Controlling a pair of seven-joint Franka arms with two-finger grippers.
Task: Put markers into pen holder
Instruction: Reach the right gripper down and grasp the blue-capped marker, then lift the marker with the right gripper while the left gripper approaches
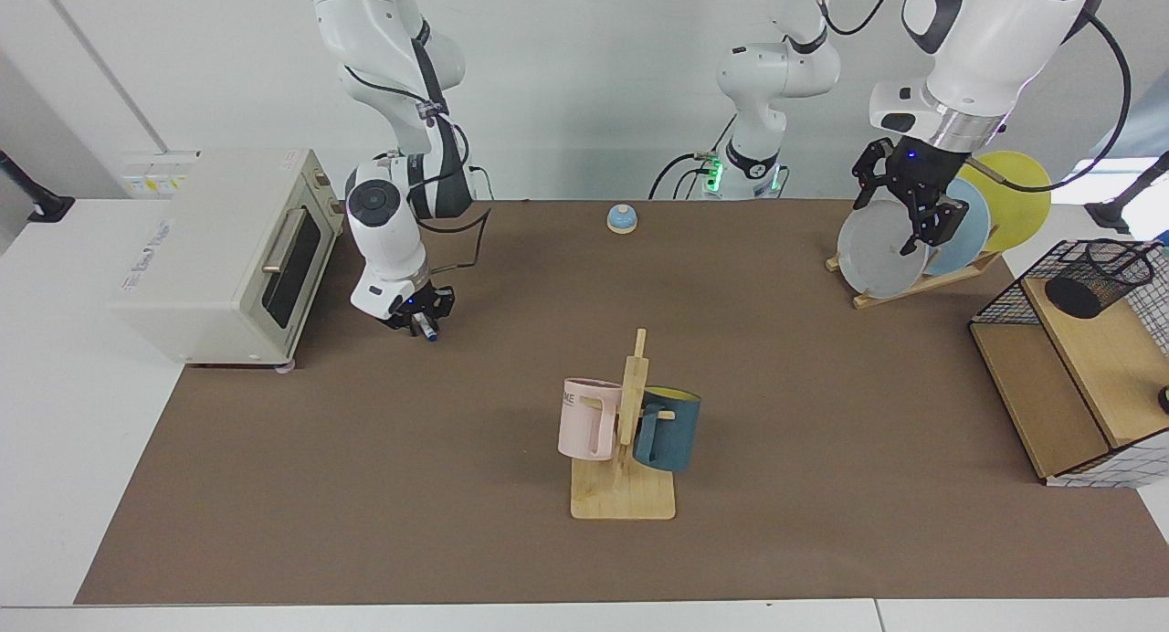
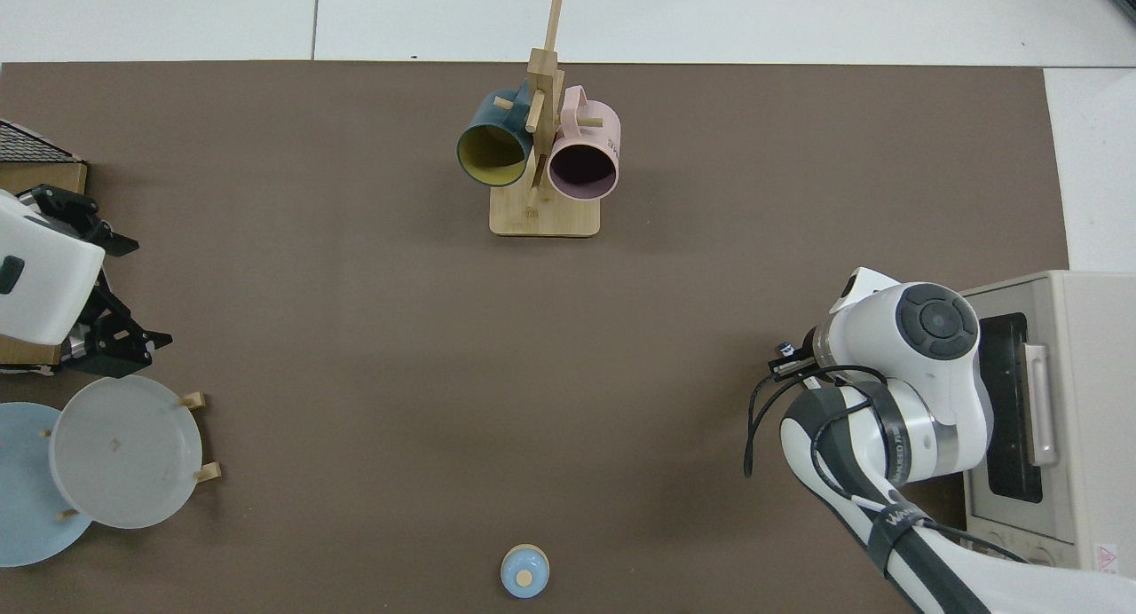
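The marker (image 1: 427,332) lies on the brown mat beside the toaster oven; only its blue end shows below my right gripper (image 1: 417,324), which is down at the mat and closing on it. From above, a small blue bit of the marker (image 2: 784,349) peeks out by the right gripper (image 2: 786,362), under the wrist. The pen holder (image 1: 1099,277), a black mesh cup, stands on the wooden shelf of the wire rack at the far side of the table. My left gripper (image 1: 890,219) hangs open in the air in front of the plates; in the top view the left gripper (image 2: 133,290) is near the rack.
A toaster oven (image 1: 224,253) stands close beside the right arm. A wooden mug tree (image 1: 625,468) with a pink and a blue mug stands mid-table. Plates (image 1: 881,250) lean in a wooden rack next to the wire rack (image 1: 1009,296). A small blue bell (image 1: 622,218) sits at the back.
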